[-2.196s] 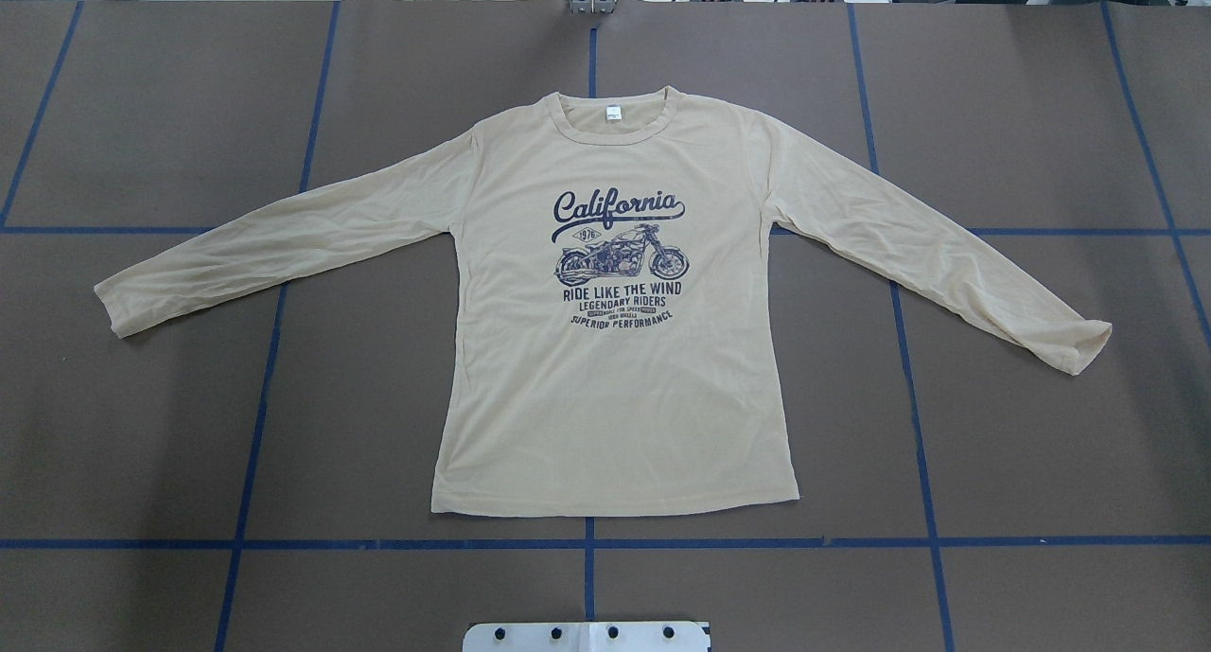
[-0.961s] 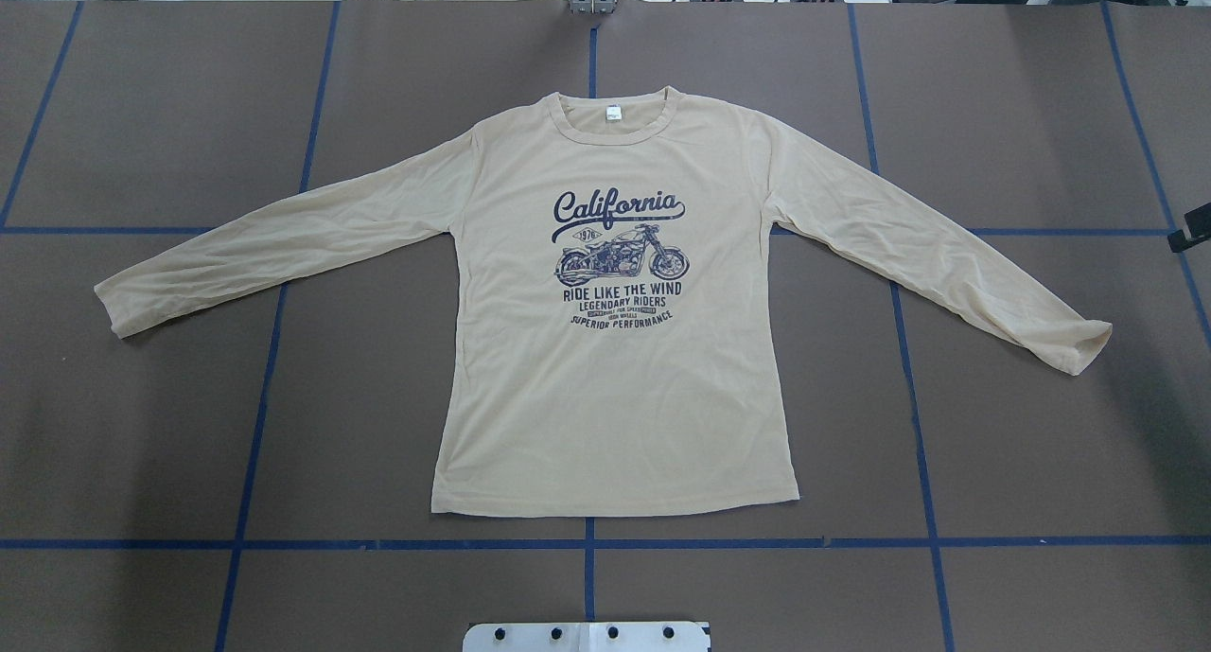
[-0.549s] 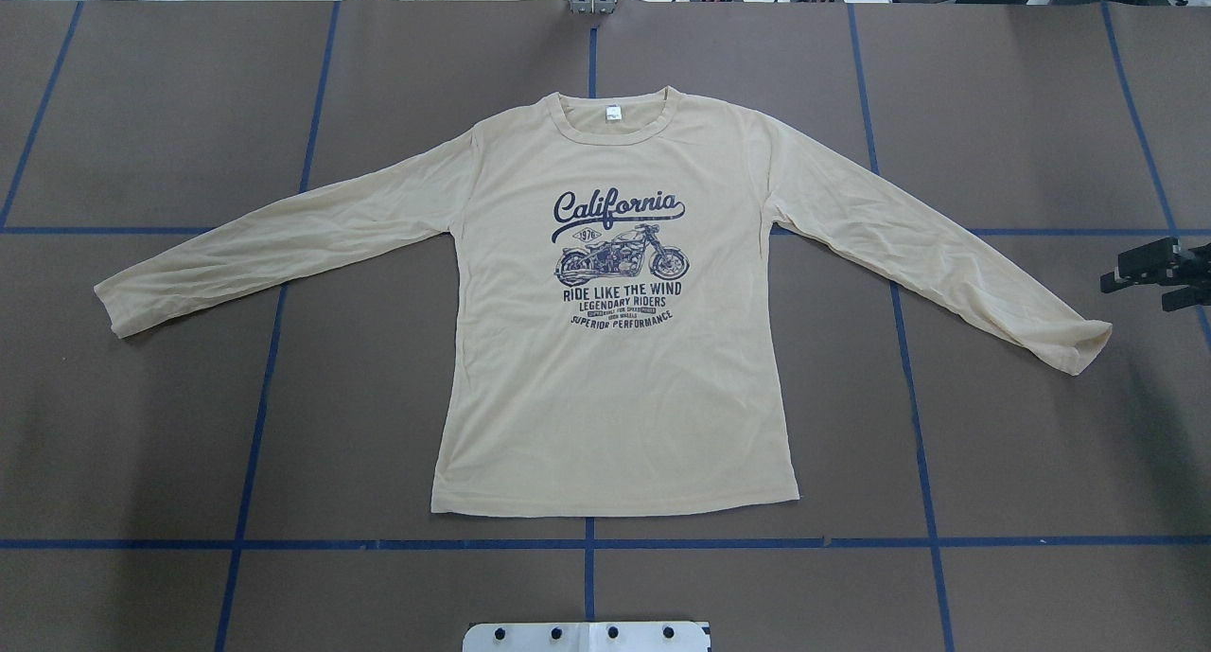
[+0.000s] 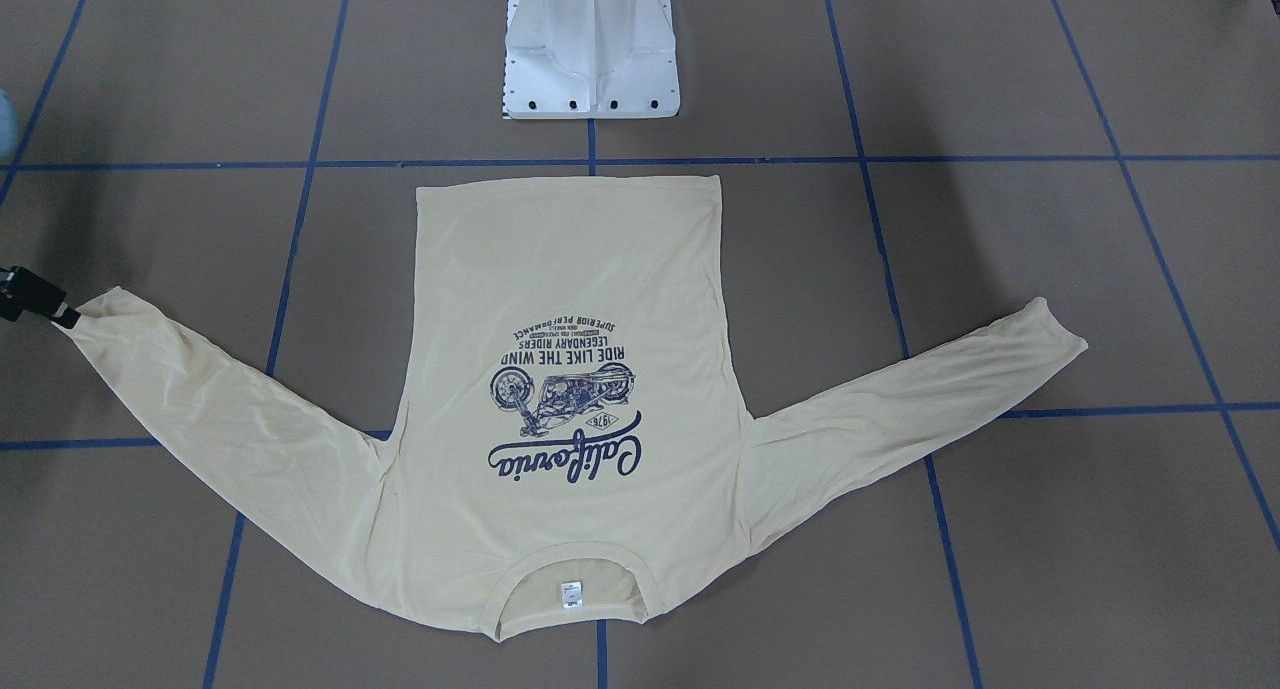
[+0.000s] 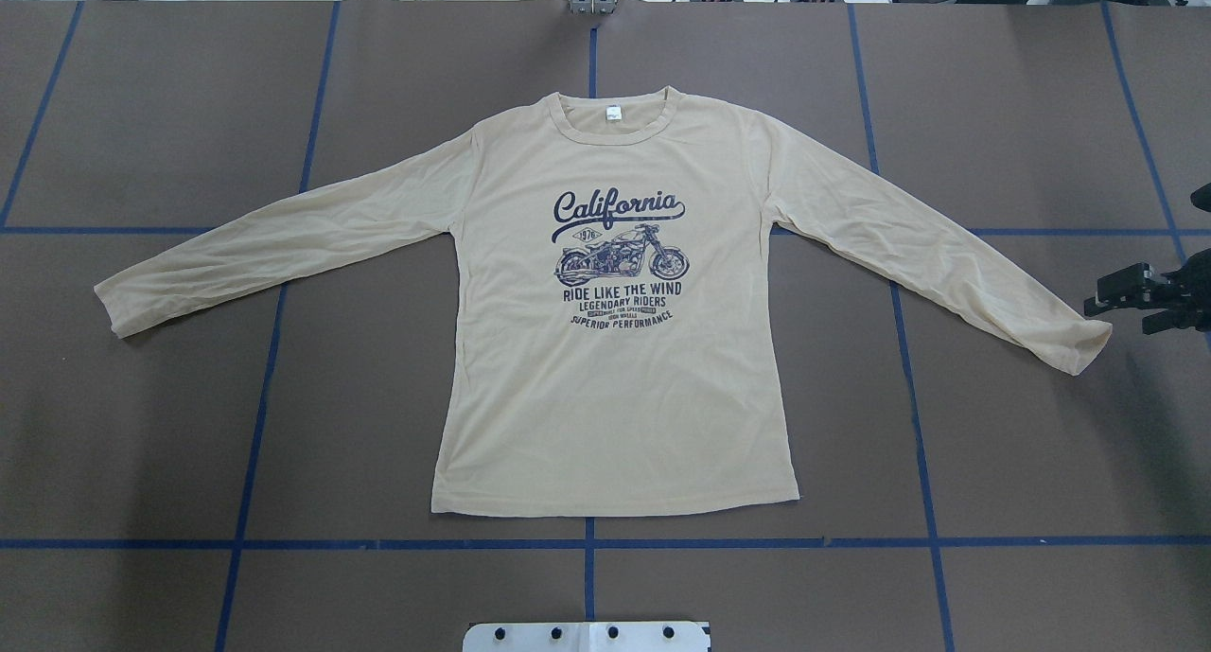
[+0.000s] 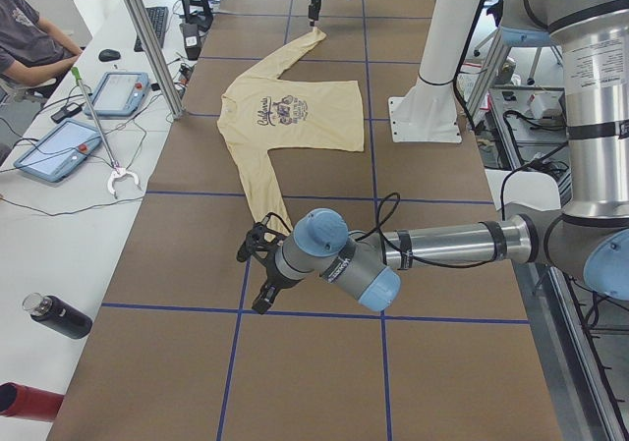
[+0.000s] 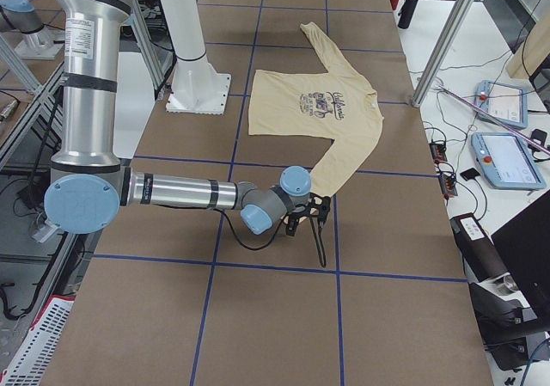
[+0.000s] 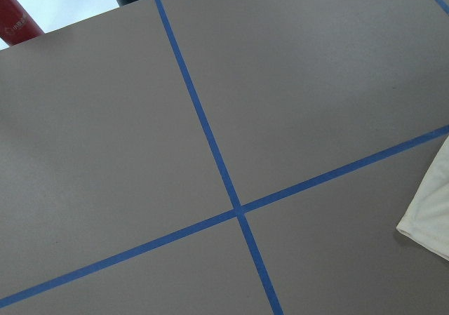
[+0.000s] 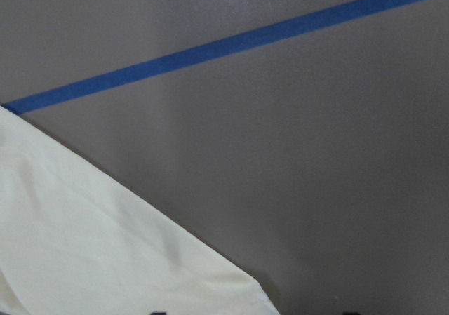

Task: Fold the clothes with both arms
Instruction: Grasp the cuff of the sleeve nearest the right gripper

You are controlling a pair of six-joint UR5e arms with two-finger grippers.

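The pale yellow long-sleeved T-shirt [image 5: 615,387] lies flat and spread out, print up, collar away from the robot; it also shows in the front view [image 4: 560,269]. My right gripper [image 5: 1118,316] is open, just beyond the right sleeve's cuff [image 5: 1079,344], and shows at the front view's left edge [image 4: 40,304]. The right wrist view shows that cuff [image 9: 105,259] just below the camera. My left gripper [image 6: 252,276] shows only in the exterior left view, a little past the left sleeve's cuff [image 6: 278,223]; it is open.
The white pedestal base [image 4: 590,49] stands at the robot's side of the table. Blue tape lines [image 5: 587,543] grid the brown surface. A side table holds tablets [image 6: 59,148], a black bottle [image 6: 59,315] and a red bottle [image 6: 25,402]. An operator [image 6: 29,33] sits there.
My right gripper has come in from the right edge and moved toward the right sleeve's cuff. The shirt has not moved.
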